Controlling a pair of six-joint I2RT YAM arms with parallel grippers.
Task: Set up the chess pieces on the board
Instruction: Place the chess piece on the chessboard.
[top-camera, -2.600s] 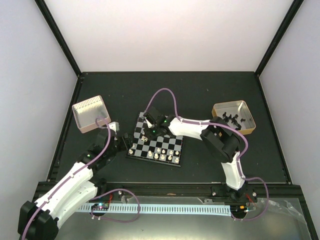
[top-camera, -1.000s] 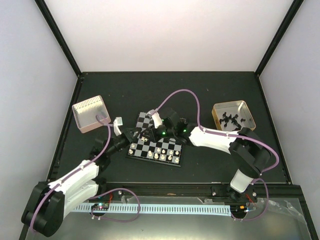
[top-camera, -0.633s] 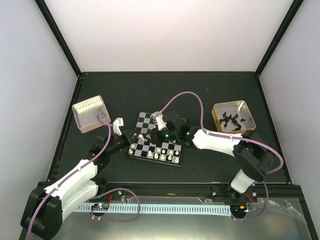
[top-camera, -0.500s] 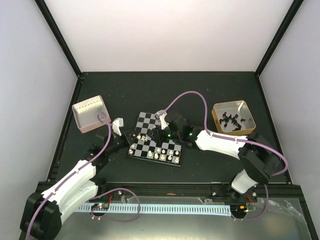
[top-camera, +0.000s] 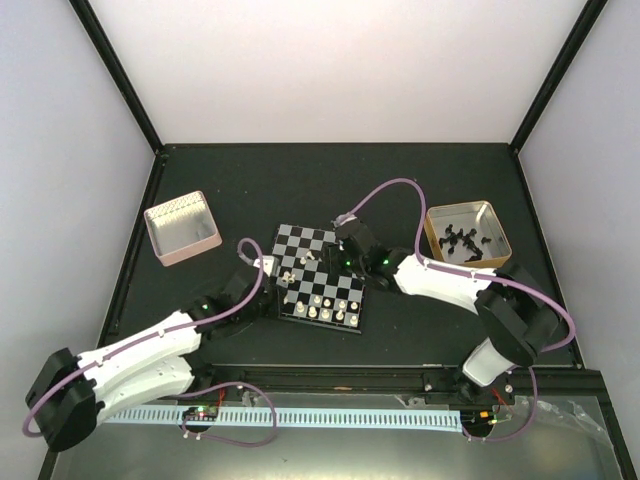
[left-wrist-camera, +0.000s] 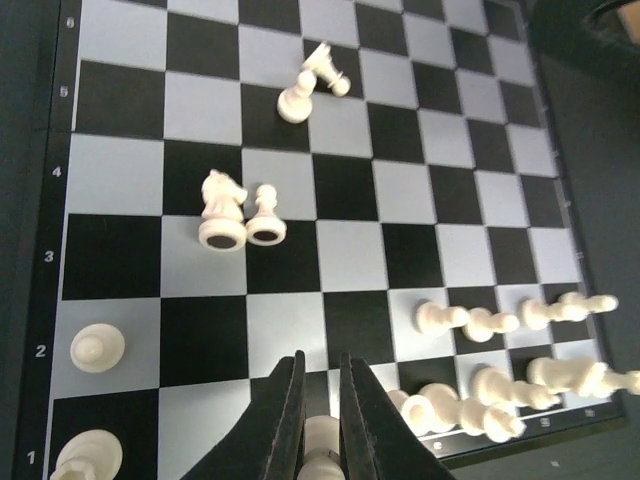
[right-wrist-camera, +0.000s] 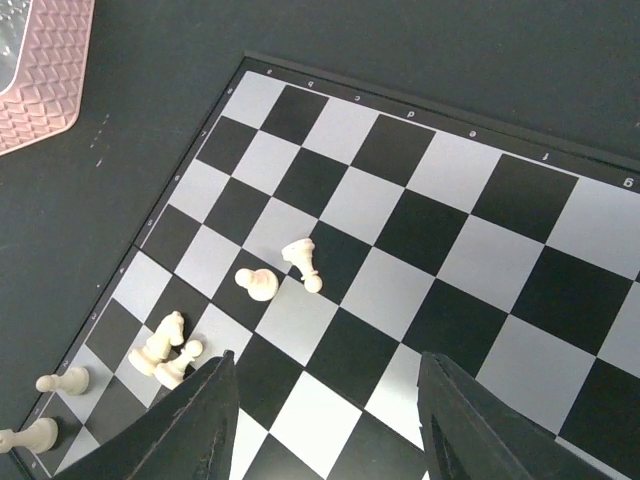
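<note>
The board (top-camera: 300, 240) lies mid-table, also filling the left wrist view (left-wrist-camera: 120, 100) and the right wrist view (right-wrist-camera: 440, 170). Cream chess pieces (top-camera: 332, 306) stand in its near rows (left-wrist-camera: 500, 390). My left gripper (left-wrist-camera: 318, 365) hangs over the board's near left corner (top-camera: 280, 292), shut on a cream chess piece (left-wrist-camera: 322, 440). A knight (left-wrist-camera: 222, 210) and a pawn (left-wrist-camera: 265, 215) lie close together further in. One piece (right-wrist-camera: 303, 262) lies toppled beside an upright pawn (right-wrist-camera: 255, 284). My right gripper (right-wrist-camera: 328, 357) is open above the middle squares (top-camera: 345, 255), holding nothing.
A pink tin (top-camera: 182, 228) sits left of the board, its corner showing in the right wrist view (right-wrist-camera: 30, 70). A tan tin (top-camera: 492, 250) holding black pieces stands at the right. Dark table mat (top-camera: 250, 180) surrounds the board.
My right gripper opened and drew back to the right, leaving a piece lying on the middle squares. The left arm swung down and right over the board's near left corner.
</note>
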